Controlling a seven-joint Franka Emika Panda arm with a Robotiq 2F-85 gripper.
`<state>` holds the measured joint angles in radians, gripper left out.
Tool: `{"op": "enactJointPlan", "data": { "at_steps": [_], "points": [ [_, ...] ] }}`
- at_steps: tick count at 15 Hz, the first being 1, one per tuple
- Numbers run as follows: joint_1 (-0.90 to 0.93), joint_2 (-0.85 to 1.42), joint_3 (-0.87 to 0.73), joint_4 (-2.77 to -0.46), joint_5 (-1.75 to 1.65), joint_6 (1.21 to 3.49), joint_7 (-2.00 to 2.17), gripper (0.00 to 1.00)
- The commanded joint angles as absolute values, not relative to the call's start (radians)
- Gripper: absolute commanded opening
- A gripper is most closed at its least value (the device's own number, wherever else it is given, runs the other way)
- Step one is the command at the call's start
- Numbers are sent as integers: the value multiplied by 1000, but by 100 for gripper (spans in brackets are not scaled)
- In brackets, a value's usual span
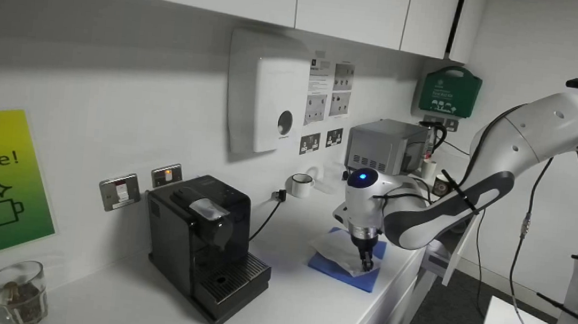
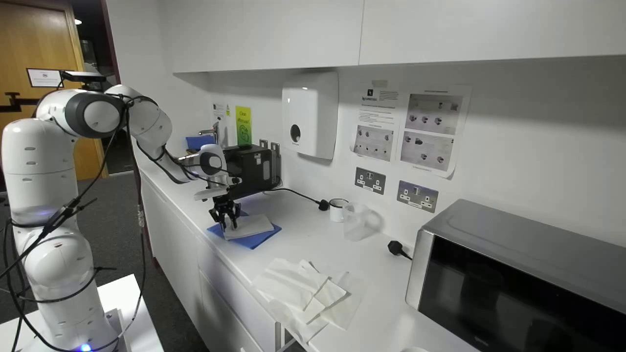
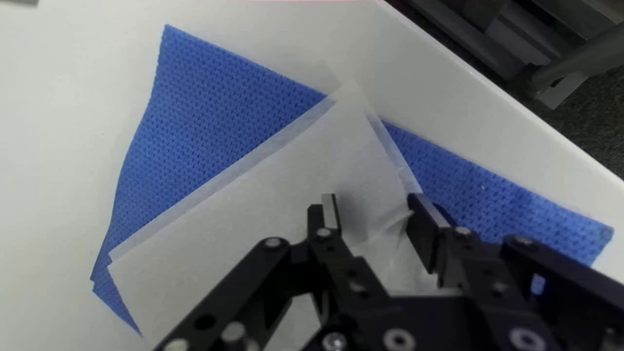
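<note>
1. Counter (image 1: 294,313): wht; blue cloth (image 3: 214,102) laid nr robot-side edge.
2. Microwave (image 2: 508,274): set well apart fr. cloth.
3. Coffee machine (image 1: 174,236), blk: set on opp. side of cloth fr. microwave, closer in.
4. White paper (image 3: 263,209), layered: laid on cloth, 1 corner run past cloth edge in wrist view.
5. Gripper (image 3: 374,207): pointed down over cloth; fingers (image 3: 421,229) part-way apart, paper seen in gap; whether any is pinched can't be told.
6. Mug (image 1: 301,186), wht w/ dk rim: stood wallward of cloth, well apart.
</note>
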<state>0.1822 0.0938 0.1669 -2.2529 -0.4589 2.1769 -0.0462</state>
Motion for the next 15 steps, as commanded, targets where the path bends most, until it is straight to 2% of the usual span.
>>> {"op": "enactJointPlan", "data": {
  "at_steps": [1, 3, 10, 15],
  "points": [
    [181, 96, 161, -2242, -467, 2154, -49, 14],
    [183, 99, 161, -2240, -470, 2149, -46, 0],
    [184, 84, 162, -2248, -466, 2136, -43, 0],
    [175, -43, 160, -2304, -454, 2119, -56, 0]
  ]
}}
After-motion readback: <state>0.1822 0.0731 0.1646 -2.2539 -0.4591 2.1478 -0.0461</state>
